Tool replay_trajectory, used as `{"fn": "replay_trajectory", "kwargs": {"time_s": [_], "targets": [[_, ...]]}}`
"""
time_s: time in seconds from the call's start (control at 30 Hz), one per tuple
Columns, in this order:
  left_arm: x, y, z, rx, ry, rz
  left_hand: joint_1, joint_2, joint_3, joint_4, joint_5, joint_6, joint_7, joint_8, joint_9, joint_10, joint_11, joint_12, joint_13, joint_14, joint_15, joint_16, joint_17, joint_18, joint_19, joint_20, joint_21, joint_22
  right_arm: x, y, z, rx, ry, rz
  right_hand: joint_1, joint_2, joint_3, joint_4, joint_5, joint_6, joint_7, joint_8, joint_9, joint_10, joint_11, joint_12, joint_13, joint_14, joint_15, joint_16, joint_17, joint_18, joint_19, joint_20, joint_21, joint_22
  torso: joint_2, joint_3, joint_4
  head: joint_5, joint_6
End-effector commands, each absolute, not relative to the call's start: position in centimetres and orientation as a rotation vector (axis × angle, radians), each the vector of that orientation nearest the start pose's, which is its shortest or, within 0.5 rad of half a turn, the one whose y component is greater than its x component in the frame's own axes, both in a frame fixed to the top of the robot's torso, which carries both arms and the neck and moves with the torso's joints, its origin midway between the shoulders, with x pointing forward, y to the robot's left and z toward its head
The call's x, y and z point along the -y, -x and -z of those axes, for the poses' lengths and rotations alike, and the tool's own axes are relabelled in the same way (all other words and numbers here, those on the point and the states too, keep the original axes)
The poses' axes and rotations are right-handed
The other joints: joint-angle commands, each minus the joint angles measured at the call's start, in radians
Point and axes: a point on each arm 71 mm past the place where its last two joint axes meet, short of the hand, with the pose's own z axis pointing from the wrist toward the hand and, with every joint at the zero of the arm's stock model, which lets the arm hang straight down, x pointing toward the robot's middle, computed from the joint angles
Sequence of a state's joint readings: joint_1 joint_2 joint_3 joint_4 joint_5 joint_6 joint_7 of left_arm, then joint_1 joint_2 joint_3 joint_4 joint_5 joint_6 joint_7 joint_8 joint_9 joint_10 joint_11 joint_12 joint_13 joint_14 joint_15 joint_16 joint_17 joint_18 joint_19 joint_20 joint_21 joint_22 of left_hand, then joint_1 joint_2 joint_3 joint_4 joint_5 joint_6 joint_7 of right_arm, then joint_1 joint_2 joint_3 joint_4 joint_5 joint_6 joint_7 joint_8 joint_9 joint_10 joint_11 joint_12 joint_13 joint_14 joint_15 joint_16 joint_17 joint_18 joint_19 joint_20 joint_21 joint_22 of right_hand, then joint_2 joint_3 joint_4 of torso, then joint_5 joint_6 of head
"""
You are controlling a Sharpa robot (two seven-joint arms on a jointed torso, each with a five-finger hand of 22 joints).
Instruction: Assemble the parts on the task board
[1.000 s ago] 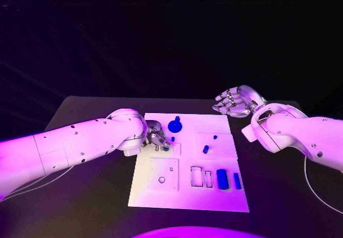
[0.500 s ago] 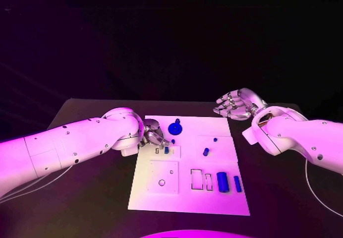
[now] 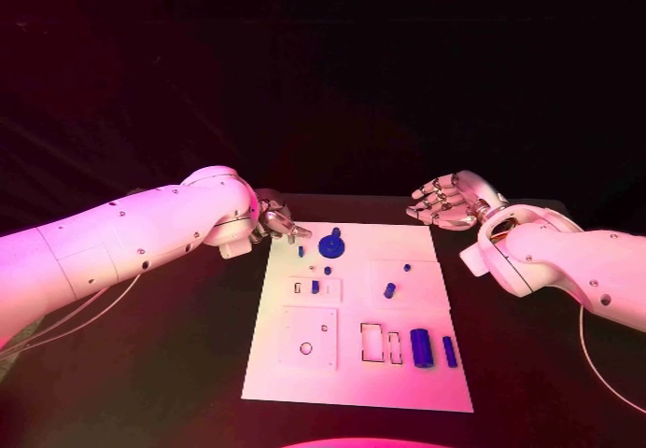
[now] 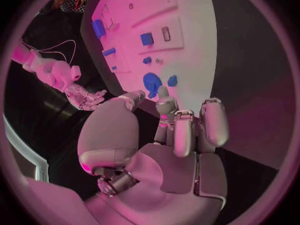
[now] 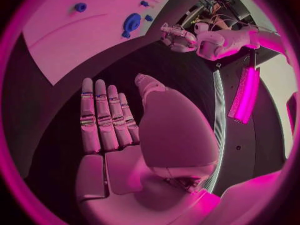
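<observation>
Lying flat mid-table, white task board (image 3: 353,373) with no readable writing, brand or label on it or on either arm; only cut-out outlines and small holes on its face

Standing near board's far edge: round blue disc part (image 3: 331,245), small blue peg (image 3: 301,250) just beside it toward the robot's left. Further blue parts on the plate: one in a small slot (image 3: 315,287), one tilted mid-board (image 3: 389,290), a thick cylinder (image 3: 420,347) and a thinner bar (image 3: 448,351) side by side at the near right

Hovering just off the board's far left corner, left hand (image 3: 276,222), apart from the plate; fingers loosely curled, nothing visibly held. Left wrist view confirms: left hand (image 4: 169,130) with fingers apart and bare, above dark table beside the board's edge, disc part just beyond the fingertips

Raised off the board's far right corner, right hand (image 3: 444,198), palm inward. Right wrist view adds what the head view hides: flat bare palm (image 5: 119,135), fingers straight and side by side, thumb out, holding nothing; far beyond it the left hand again, at the board's corner
</observation>
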State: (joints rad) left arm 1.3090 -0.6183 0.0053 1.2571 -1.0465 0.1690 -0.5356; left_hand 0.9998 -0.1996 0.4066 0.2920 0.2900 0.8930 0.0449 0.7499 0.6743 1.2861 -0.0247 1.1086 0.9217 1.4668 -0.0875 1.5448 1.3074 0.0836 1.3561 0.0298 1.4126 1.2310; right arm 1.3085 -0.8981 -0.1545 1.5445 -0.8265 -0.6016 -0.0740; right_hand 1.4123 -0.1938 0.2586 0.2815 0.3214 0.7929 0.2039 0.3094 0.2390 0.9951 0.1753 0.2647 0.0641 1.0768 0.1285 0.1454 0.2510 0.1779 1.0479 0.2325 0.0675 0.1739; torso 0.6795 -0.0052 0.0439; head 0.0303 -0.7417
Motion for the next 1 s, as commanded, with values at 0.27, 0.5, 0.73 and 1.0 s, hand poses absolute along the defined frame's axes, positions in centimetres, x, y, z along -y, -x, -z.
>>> {"fn": "replay_trajectory", "kwargs": {"time_s": [0.27, 0.5, 0.73, 1.0], "targets": [[-18.2, -56.5, 16.9, -2.253, 0.187, 0.313, 0.015, 0.004, -0.014, -0.001, 0.003, -0.019, 0.008, -0.017, -0.005, -0.014, 0.007, -0.006, -0.007, 0.087, 0.013, -0.004, 0.206, -0.007, -0.007, 0.006, -0.005, -0.005, 24.1, -49.2, 16.8, -1.56, -0.522, -0.791, -0.001, -0.008, 0.004, 0.001, 0.001, 0.006, 0.037, -0.006, -0.001, 0.01, 0.0, -0.006, -0.001, -0.007, 0.0, -0.005, -0.002, 0.004, -0.006, 0.001, -0.005, -0.002, 0.006, -0.0009, -0.0011, 0.003, 0.004], [-17.8, -57.1, 17.3, -2.279, 0.192, 0.298, 0.016, 0.005, -0.016, -0.001, 0.002, -0.021, 0.01, -0.019, -0.006, -0.017, 0.009, -0.008, -0.01, 0.087, 0.014, -0.005, 0.205, -0.006, -0.009, 0.007, -0.007, -0.007, 24.0, -49.2, 16.8, -1.561, -0.519, -0.795, -0.001, -0.008, 0.004, 0.001, 0.001, 0.006, 0.037, -0.006, -0.001, 0.01, 0.0, -0.006, -0.001, -0.007, 0.0, -0.005, -0.002, 0.004, -0.006, 0.001, -0.005, -0.002, 0.007, -0.0027, -0.0025, 0.003, 0.001], [-17.4, -57.4, 18.3, -2.316, 0.202, 0.288, 0.017, 0.007, -0.018, -0.001, 0.002, -0.024, 0.011, -0.021, -0.007, -0.022, 0.01, -0.011, -0.014, 0.086, 0.016, -0.006, 0.203, -0.005, -0.012, 0.008, -0.01, -0.012, 23.9, -49.2, 16.7, -1.562, -0.517, -0.797, -0.002, -0.007, 0.005, 0.001, 0.001, 0.007, 0.037, -0.006, -0.002, 0.011, 0.0, -0.007, -0.001, -0.006, 0.0, -0.006, -0.003, 0.005, -0.007, 0.002, -0.004, -0.004, 0.006, -0.0029, -0.0016, 0.002, -0.004], [-17.2, -57.6, 19.2, -2.34, 0.22, 0.285, 0.018, 0.01, -0.019, -0.001, 0.002, -0.025, 0.013, -0.023, -0.007, -0.025, 0.011, -0.013, -0.017, 0.086, 0.017, -0.006, 0.203, -0.005, -0.014, 0.009, -0.011, -0.015, 23.8, -49.2, 16.7, -1.561, -0.513, -0.802, -0.002, -0.007, 0.005, 0.001, 0.002, 0.008, 0.037, -0.006, -0.002, 0.011, 0.0, -0.007, -0.001, -0.005, 0.0, -0.006, -0.003, 0.005, -0.007, 0.002, -0.004, -0.004, 0.007, -0.0025, -0.0027, 0.003, -0.008]]}}
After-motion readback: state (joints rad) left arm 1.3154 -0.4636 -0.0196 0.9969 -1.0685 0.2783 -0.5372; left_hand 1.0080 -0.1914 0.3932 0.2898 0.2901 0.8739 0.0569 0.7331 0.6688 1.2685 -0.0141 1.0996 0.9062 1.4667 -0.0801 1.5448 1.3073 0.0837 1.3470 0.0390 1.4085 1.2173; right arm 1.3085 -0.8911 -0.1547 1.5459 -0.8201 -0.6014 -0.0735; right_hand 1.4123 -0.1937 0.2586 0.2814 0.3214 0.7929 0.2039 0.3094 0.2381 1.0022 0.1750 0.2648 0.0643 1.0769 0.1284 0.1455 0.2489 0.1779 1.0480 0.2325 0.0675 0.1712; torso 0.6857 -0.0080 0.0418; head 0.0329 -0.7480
